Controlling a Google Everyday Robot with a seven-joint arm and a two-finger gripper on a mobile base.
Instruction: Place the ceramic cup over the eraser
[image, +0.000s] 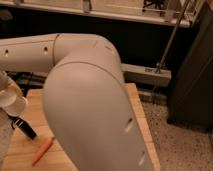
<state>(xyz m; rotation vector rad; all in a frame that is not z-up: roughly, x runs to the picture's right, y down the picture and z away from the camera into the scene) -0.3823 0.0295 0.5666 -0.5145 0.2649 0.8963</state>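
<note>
The ceramic cup (12, 101) shows as a white rounded shape at the left edge of the frame, about halfway down, and the frame edge cuts part of it off. Just below it and a little to the right lies the eraser (23, 128), a black oblong block lying slantwise on the wooden table (34, 112). Its upper end runs up under the white shape, and whether the two touch cannot be told. The cup is not down over the eraser, most of which is in plain view.

The gripper (4, 86) sits at that same left edge beside the cup and is mostly out of frame. It is closed, but whether it is pinching the cup cannot be told.

Lower right of the eraser, near but apart from it, an orange carrot (43, 150) lies at an angle on the wood.

The robot's pale arm (90, 115) blocks most of the view. One segment reaches in from the upper left, bends at a broad elbow, and fills the middle of the frame down to the bottom, hiding most of the tabletop. Only a strip of wood shows on its right side.

Behind the table is a dark background with a pale ledge (100, 12) across the top. At upper right stands a slanting metal pole (172, 37), with a dark cabinet (192, 75) on the right and speckled floor (170, 135) below it.
</note>
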